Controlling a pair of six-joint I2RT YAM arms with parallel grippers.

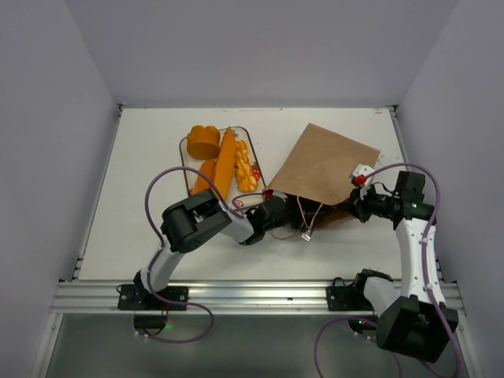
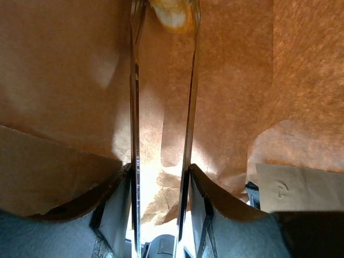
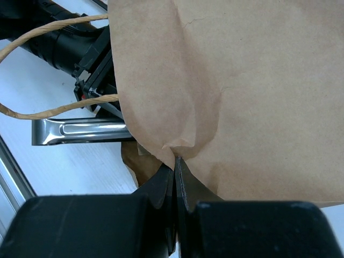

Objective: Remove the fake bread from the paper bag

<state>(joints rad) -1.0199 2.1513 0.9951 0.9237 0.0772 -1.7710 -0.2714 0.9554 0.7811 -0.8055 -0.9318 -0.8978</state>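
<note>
From above: other breads (image 1: pixel 224 161) out on the tray (image 1: pixel 181 153) at far left, the paper bag (image 1: pixel 327 165) flat on the table (image 1: pixel 134 228) just right of them, mouth turned near and left. Reaches into that mouth from the left with the left claw (image 1: pixel 285 211); pins the bag's near right edge with the right claw (image 1: pixel 354 206), presumably to keep the paper from sliding along during the search. From the left wrist: deep inside the bag, brown paper all round. Clamps the tongs (image 2: pixel 134 107) between the fingers (image 2: pixel 113 215) for extra reach, with the two thin blades running far ahead to either side of a white-faced roll (image 2: pixel 172 13) at the bag's end; cannot tell whether squeezed yet. From the right wrist: pinches a fold of the bag's edge tight between closed fingertips, seemingly as an anchor only, with the tongs' shiny end showing at left outside the mouth. Likely next: close on the roll and draw back.
</note>
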